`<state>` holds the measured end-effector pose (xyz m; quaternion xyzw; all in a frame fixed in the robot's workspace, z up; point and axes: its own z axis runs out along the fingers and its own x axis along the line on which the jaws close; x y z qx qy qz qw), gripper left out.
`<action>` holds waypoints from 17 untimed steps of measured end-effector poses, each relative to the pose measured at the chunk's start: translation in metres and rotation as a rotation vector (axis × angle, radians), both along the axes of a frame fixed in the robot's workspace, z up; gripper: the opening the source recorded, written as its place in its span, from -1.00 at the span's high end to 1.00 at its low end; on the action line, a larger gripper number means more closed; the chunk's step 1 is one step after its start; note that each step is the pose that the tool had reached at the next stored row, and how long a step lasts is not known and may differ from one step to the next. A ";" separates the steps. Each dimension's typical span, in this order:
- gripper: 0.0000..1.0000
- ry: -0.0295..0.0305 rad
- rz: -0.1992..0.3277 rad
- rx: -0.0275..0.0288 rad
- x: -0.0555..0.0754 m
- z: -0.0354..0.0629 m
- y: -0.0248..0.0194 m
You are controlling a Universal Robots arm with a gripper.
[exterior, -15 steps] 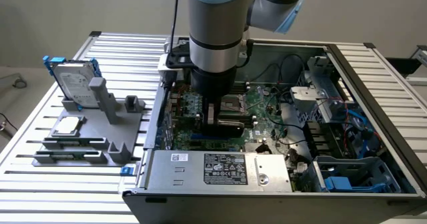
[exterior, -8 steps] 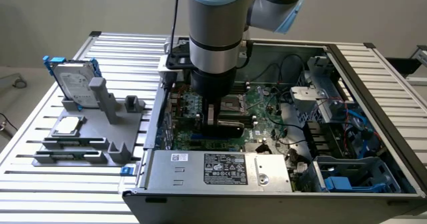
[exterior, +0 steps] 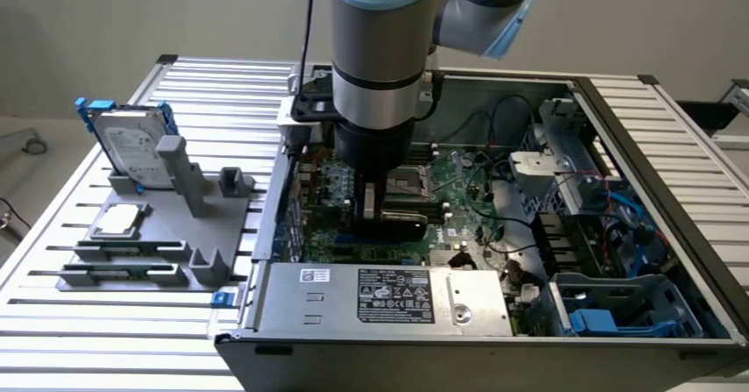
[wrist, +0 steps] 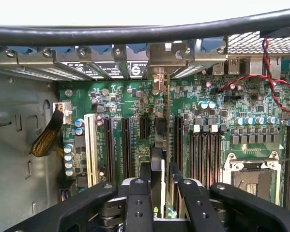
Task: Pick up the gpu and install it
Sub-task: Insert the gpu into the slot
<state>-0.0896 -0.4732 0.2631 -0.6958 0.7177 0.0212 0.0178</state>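
Observation:
The gpu (wrist: 160,140) stands on edge between my fingers (wrist: 137,198), over the expansion slots of the green motherboard (wrist: 125,101). Its silver end bracket (wrist: 164,58) sits at the rear slot openings of the case. My gripper (wrist: 159,193) is shut on the card. In the exterior view the gripper (exterior: 381,201) reaches down inside the open computer case (exterior: 655,199), with the card's black shroud (exterior: 398,227) just below it, low over the motherboard (exterior: 462,190). Whether the card is pressed fully into a slot I cannot tell.
A grey fixture (exterior: 164,225) on the exterior view's left holds a silver hard drive with blue rails (exterior: 123,142). The power supply (exterior: 387,294) lies along part of the case's near edge. Red and black wires (wrist: 270,82), a CPU socket (wrist: 253,179) and a white slot (wrist: 90,150) flank the card.

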 end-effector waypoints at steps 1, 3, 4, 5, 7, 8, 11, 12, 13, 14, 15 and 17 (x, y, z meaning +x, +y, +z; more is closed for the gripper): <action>0.47 0.0016 0.001 0.0001 0.000 0.0000 0.0000; 0.47 0.0035 0.003 0.0001 0.000 0.0000 0.0000; 0.47 0.0042 0.005 0.0002 0.000 0.0000 0.0000; 0.47 0.0045 0.006 0.0002 0.001 0.0000 -0.0001; 0.47 0.0049 0.009 0.0000 0.001 0.0001 0.0000; 0.47 0.0050 0.011 0.0000 0.001 0.0002 0.0000; 0.47 0.0061 0.016 0.0000 0.002 0.0006 0.0000; 0.47 0.0065 0.016 0.0000 0.002 0.0012 0.0000; 0.47 0.0068 0.016 0.0001 0.002 0.0015 0.0000; 0.47 0.0069 0.016 0.0002 0.002 0.0015 0.0000; 0.47 0.0070 0.016 0.0002 0.002 0.0015 0.0000; 0.47 0.0071 0.017 0.0000 0.002 0.0016 0.0000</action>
